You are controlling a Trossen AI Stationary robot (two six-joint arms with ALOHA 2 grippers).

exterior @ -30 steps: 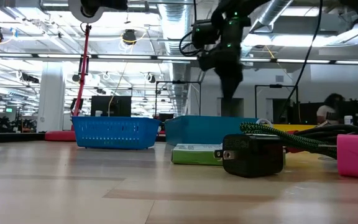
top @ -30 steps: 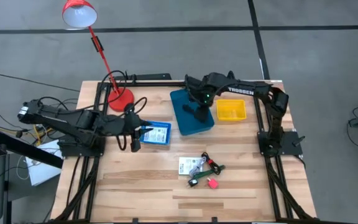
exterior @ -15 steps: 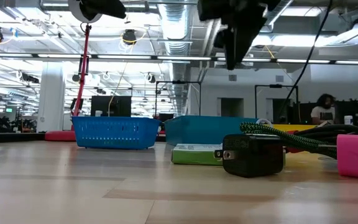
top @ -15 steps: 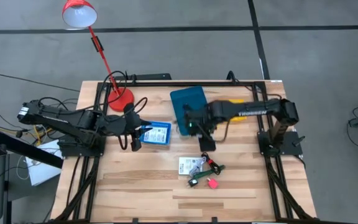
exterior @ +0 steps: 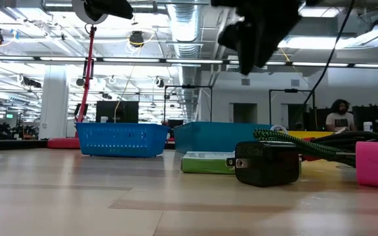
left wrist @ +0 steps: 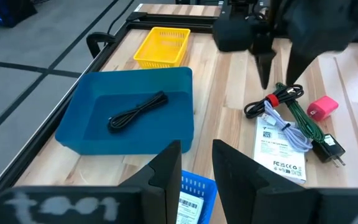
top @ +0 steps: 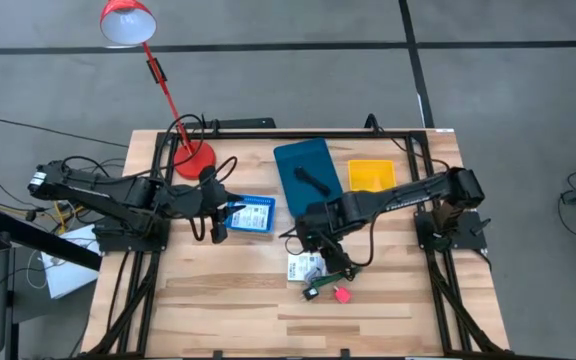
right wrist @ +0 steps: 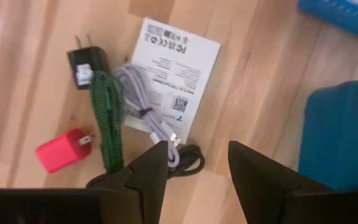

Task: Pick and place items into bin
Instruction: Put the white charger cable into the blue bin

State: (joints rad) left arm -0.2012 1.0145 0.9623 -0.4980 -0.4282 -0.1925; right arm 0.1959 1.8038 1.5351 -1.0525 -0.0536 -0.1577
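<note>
Your right gripper point(top: 320, 243), fingers spread and empty, has swung from the bin point(top: 308, 176) to the pile point(top: 325, 270) at 6 o'clock; next pick is due.

Open table in front, crowded strip at the back

The right hand point(top: 320, 243) hangs open just above the clump of items: white packet point(top: 305, 266), green cable point(right wrist: 106, 118), black plug point(right wrist: 83, 65), pink plug point(top: 341, 295), all touching or close together. Bare table point(top: 218, 300) lies in front and to the left of them. Behind stand 3 bins (teal bin point(top: 306, 176), yellow bin point(top: 371, 175), blue basket point(top: 252, 214)); the left hand point(top: 218, 222) is just beside the basket.
</note>
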